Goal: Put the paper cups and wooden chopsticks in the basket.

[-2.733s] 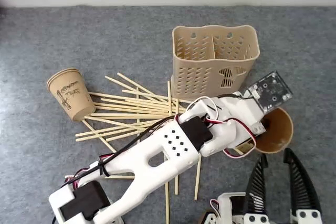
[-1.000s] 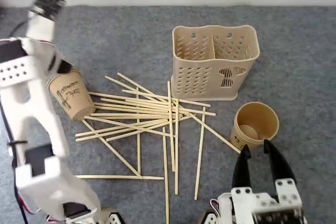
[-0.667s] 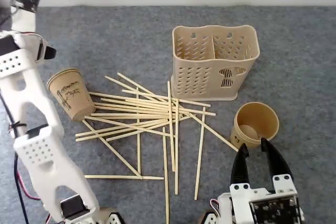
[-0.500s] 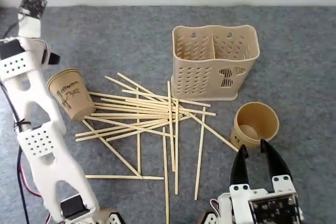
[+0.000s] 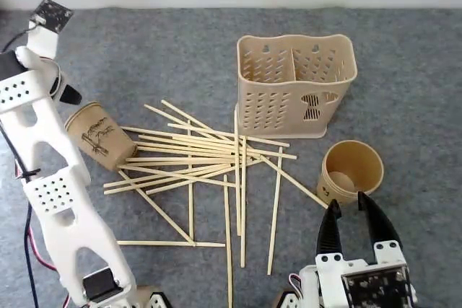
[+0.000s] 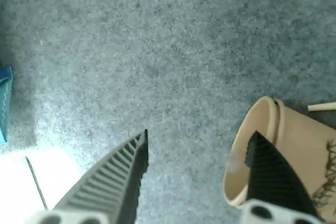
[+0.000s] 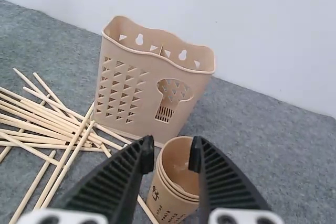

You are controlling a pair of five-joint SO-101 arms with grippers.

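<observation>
From above: chopsticks (image 5: 202, 160) lie scattered at centre, the basket (image 5: 296, 84) upper right, a tipped cup (image 5: 101, 136) at left, an upright cup (image 5: 351, 171) lower right. Left wrist: my left jaws gape empty at the tipped cup's rim. Right wrist: my right jaws, open and empty, sit just beside the upright cup.

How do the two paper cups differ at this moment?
Pose: the left cup lies on its side; the right cup stands upright, mouth up.
Place: the left cup is across the chopsticks from the basket; the right cup stands just beside it.
Grippers: the open left gripper is at the left cup's rim; the open right gripper is just short of the right cup.
Both are tan paper cups outside the basket.
</observation>
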